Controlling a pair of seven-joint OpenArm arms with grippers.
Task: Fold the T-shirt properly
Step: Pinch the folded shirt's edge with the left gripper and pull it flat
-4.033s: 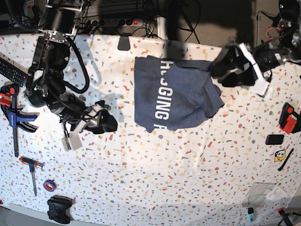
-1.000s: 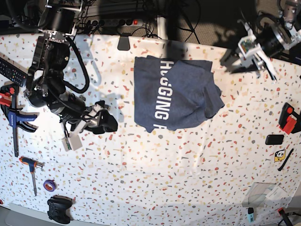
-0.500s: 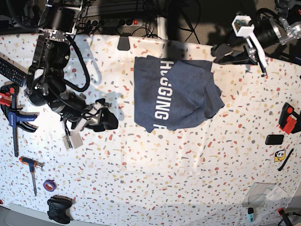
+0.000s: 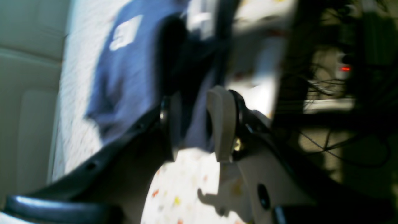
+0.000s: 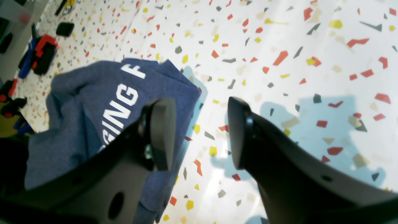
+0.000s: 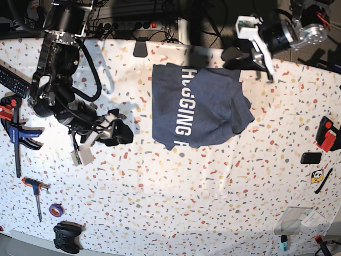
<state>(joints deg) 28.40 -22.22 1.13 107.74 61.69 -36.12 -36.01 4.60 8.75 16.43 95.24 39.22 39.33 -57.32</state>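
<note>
The T-shirt (image 6: 197,106) lies crumpled and partly folded at the middle back of the speckled white table (image 6: 213,197), with white lettering facing up. It also shows in the right wrist view (image 5: 93,102) and, blurred, in the left wrist view (image 4: 124,62). My left gripper (image 6: 233,54) hangs by the shirt's far right corner, over the table's back edge. In its wrist view the left gripper (image 4: 196,130) has a narrow gap between its jaws and holds nothing. My right gripper (image 6: 121,134) is open and empty above bare table left of the shirt, as its wrist view (image 5: 199,133) shows.
A blue clamp (image 6: 16,133), a remote (image 6: 10,79), a screwdriver (image 6: 36,192), a tape roll (image 6: 56,209) and a game controller (image 6: 66,236) lie along the left edge. A red-black tool (image 6: 326,133), a small black box (image 6: 310,158) and a clear bag (image 6: 301,218) lie at the right.
My left gripper has turned and shifted a little left near the shirt's far right corner. The right gripper has shifted only slightly. The shirt has not moved.
</note>
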